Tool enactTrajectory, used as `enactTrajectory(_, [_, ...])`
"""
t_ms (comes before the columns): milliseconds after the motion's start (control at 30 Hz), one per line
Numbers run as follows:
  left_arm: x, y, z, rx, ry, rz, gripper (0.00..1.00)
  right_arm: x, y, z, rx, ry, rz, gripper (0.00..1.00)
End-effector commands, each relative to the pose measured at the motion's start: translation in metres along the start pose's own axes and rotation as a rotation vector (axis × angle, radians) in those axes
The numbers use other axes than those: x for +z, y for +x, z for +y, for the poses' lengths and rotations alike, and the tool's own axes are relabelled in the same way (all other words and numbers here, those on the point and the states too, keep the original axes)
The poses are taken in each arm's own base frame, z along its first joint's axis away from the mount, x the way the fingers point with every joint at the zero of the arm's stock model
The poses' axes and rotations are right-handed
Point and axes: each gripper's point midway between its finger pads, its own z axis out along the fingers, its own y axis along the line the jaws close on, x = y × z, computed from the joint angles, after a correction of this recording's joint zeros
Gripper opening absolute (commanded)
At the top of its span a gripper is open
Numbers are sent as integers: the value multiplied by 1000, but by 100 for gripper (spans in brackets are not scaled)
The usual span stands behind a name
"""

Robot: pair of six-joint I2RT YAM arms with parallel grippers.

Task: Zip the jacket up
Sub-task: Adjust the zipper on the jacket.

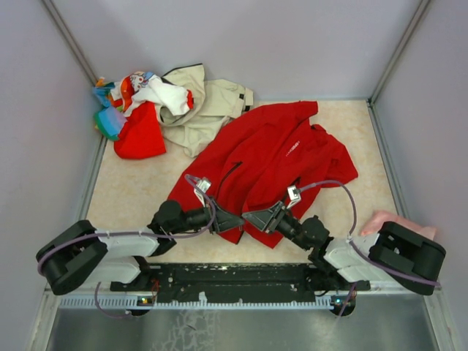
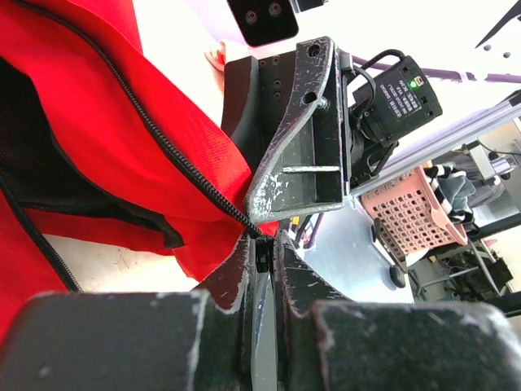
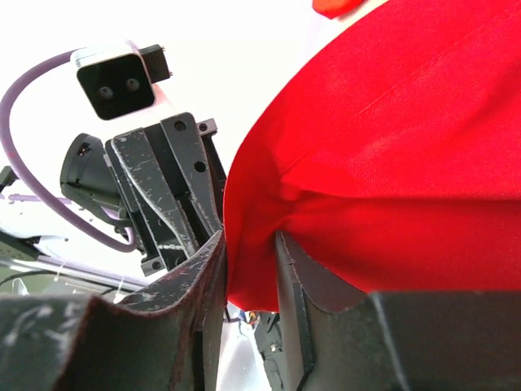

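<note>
Jacket [image 1: 270, 157], smooth red fabric, black toothed zipper [image 2: 177, 152]

Arms angled inward; left end effector [image 1: 234, 221] pinched shut, right end effector [image 1: 251, 217] still closing.

I am getting soft, even overhead light in the top view, with faint shadows falling on the beige speckled tabletop [image 1: 135, 201]. Both wrist views are blowing out white behind, and the scuffed black left gripper [image 2: 262, 243] is blurring close up.

Bright red jacket [image 1: 270, 157] with black zipper [image 2: 175, 159], beige jacket [image 1: 201, 110], speckled cream table [image 1: 131, 190], pink basket [image 2: 411, 216]
</note>
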Motion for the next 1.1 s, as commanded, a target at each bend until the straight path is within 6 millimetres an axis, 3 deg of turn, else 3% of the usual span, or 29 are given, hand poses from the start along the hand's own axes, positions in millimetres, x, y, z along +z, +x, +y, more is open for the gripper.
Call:
enactTrajectory(0, [1,-7,-23,39,109,-23,0,3,-1,34,-30,-143,8,27])
enactTrajectory(367, [1,0,-13,58,84,-1,0,3,3,32,-61,-143,24,0])
enactTrajectory(433, [-1,3,-7,56,53,12,1,2,1,30,-72,-133,17,0])
enactTrajectory(633, [-5,13,13,45,-55,58,11,1,-1,11,-170,-55,8,0])
enactTrajectory(733, [-8,16,17,46,-90,75,22,-2,-6,2,-236,-21,-24,0])
enactTrajectory(1067, [-17,15,37,82,-253,133,52,-2,-25,-1,-509,-29,-105,0])
